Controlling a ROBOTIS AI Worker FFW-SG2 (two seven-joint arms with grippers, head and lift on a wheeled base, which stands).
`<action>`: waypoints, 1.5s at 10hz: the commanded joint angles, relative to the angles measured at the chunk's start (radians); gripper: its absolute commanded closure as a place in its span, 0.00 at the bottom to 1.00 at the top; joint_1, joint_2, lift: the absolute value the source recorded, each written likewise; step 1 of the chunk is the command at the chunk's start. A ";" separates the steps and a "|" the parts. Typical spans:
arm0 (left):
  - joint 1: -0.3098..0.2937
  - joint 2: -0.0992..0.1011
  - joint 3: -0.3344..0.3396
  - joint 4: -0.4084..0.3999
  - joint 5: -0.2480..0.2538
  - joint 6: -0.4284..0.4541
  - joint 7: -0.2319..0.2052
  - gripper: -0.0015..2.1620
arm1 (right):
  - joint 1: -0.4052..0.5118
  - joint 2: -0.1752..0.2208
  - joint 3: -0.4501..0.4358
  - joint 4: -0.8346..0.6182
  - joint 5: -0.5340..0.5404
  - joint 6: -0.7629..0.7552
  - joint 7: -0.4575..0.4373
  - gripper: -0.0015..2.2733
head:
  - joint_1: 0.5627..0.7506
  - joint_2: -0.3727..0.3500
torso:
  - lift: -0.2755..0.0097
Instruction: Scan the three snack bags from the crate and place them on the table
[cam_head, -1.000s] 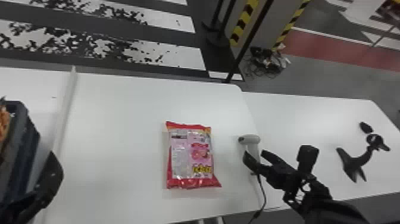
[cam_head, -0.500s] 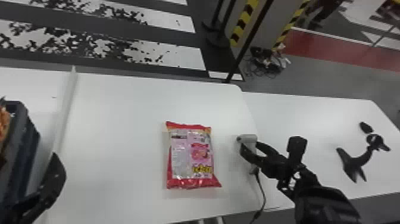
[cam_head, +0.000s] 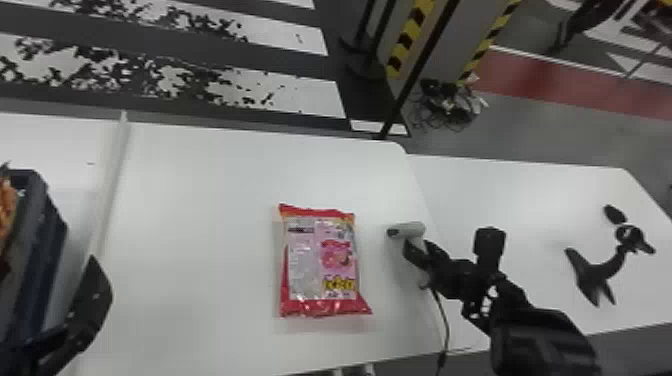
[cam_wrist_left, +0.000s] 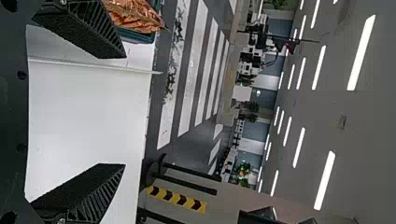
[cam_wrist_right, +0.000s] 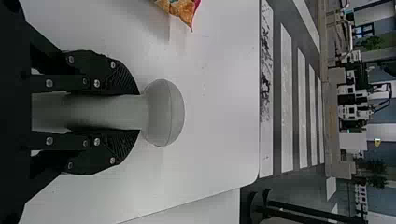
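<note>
- The white surface (cam_head: 200, 225) spreads under and around the red snack bag (cam_head: 320, 265), its near left portion cut off by the view's edge.
- A second white table (cam_head: 520, 200) adjoins it, right of the bag and beyond the scanner.
- The dark crate (cam_head: 37, 200) sits well to the left of the bag, mostly cropped away; an orange package (cam_head: 7, 210) inside it shows only in part, so its contents cannot be counted.
- The bag itself lies flat, with a pale printed panel and pink artwork facing up; glare and creases blur the smaller lettering.
- The left gripper (cam_head: 90, 305) is left of the bag, near the crate, partly out of the head view; its fingers are spread wide with nothing between them.
- The right gripper (cam_head: 424, 254) is right of the bag, clenched around the handle of the scanner (cam_head: 407, 230), hiding part of that handle.
- The scanner's pale, rounded head is near the bag's right side, apart from it.
- A forked black object (cam_head: 595, 277) rests far right of the bag; what it is cannot be told.
- A thin dark cable (cam_head: 446, 325) runs from the scanner, right of the bag, towards the near edge.
</note>
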 joint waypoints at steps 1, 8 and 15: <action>0.004 0.007 -0.004 -0.006 0.000 -0.015 -0.001 0.02 | 0.042 0.006 -0.013 -0.042 -0.002 0.000 -0.004 0.99 | 0.70 0.03 | 0.75; -0.035 0.059 -0.062 -0.005 0.002 -0.024 0.000 0.02 | 0.392 0.240 -0.143 -0.810 -0.121 0.399 -0.135 0.99 | 0.70 0.03 | 0.75; -0.029 0.087 -0.074 -0.011 0.012 -0.024 -0.001 0.02 | 0.324 0.302 0.082 -0.769 0.000 0.359 -0.228 0.99 | 0.70 0.19 | 0.75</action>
